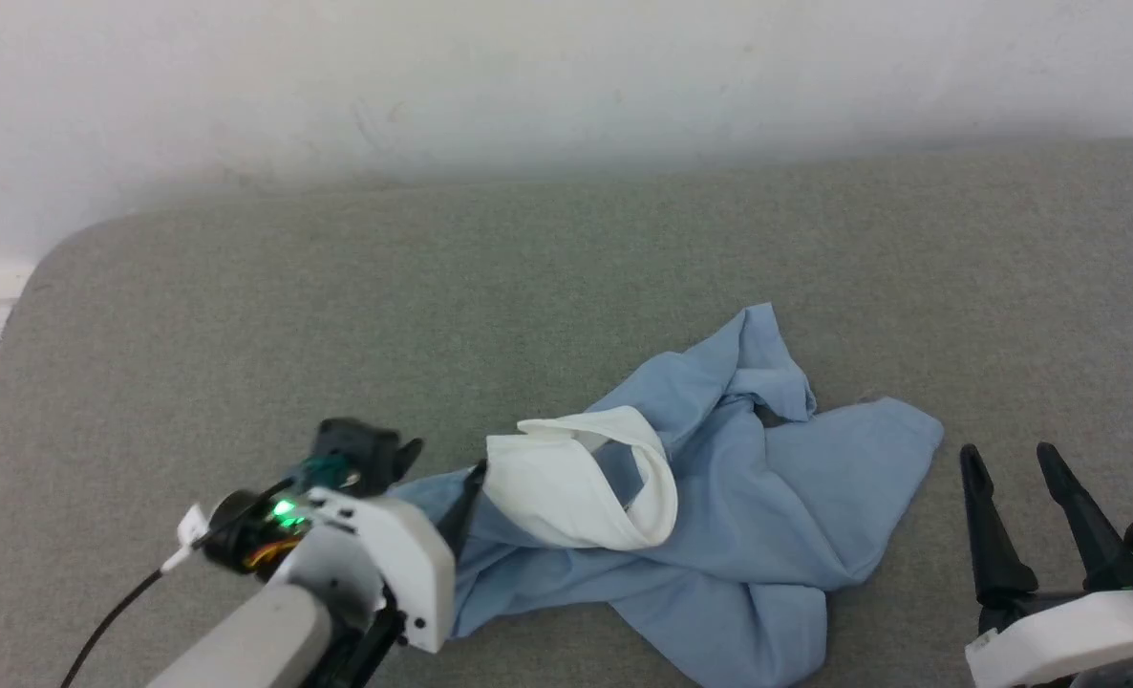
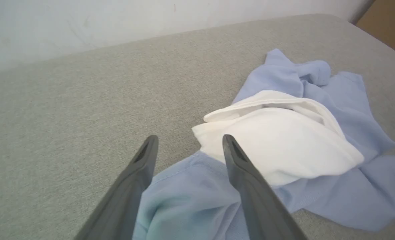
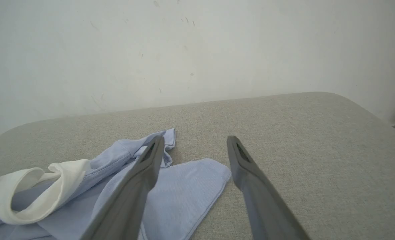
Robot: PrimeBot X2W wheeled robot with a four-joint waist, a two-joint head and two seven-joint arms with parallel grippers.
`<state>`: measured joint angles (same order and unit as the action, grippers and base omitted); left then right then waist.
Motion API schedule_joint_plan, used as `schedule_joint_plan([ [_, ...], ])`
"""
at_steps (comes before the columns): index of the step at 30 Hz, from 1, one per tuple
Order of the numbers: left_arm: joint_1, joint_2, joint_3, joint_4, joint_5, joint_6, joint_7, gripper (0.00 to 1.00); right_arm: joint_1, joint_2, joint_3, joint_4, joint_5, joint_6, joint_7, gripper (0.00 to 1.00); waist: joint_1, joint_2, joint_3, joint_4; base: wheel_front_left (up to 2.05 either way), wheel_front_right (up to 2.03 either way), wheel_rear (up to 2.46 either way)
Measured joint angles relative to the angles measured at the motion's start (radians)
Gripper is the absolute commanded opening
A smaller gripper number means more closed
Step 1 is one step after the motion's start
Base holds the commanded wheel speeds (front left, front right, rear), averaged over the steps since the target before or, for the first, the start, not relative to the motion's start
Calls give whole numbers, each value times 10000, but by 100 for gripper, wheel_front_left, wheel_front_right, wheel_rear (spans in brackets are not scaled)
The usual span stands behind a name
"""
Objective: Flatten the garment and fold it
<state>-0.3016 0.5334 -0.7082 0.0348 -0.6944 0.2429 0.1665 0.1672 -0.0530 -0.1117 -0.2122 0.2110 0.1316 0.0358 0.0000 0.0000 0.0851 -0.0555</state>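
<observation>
Garment (image 1: 719,535) edge at left claw (image 2: 190,140), open surface (image 1: 566,268) around

head: above, looking down at grey surface (image 1: 566,268) | wrists: low, close, facing wall (image 3: 197,50) | shared: garment (image 1: 719,516)

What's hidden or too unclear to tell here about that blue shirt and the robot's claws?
- Head view: the left arm's wrist covers the garment's left end.
- Head view: the bottom edge cuts off the garment's nearest fold and the right gripper's base.
- Left wrist view: whether the left gripper's fingers touch the cloth; they cover it there.
- Every view: sleeves and front cannot be told apart, lost in the crumple under the white collar.
</observation>
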Motion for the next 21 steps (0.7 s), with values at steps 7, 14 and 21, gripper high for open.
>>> schedule_joint_plan([
  [7, -1566, -142, -1294, 332, 276, -1582, 1843, 100, -124, 0, 113, 155, 31, 0, -23, 100, 1, 0, 297, -251, 0, 0, 0],
  [14, -2433, -318, -1965, 1812, -127, -2717, 3551, 100, -325, 0, 176, 385, 109, 0, -90, 100, 1, 0, 508, -565, 0, 0, 0],
  [21, -2653, -506, -1950, 2213, -420, -2949, 3488, 0, -372, 0, 151, 552, 157, 0, -190, 100, 1, -1, 529, -785, 0, 0, 0],
])
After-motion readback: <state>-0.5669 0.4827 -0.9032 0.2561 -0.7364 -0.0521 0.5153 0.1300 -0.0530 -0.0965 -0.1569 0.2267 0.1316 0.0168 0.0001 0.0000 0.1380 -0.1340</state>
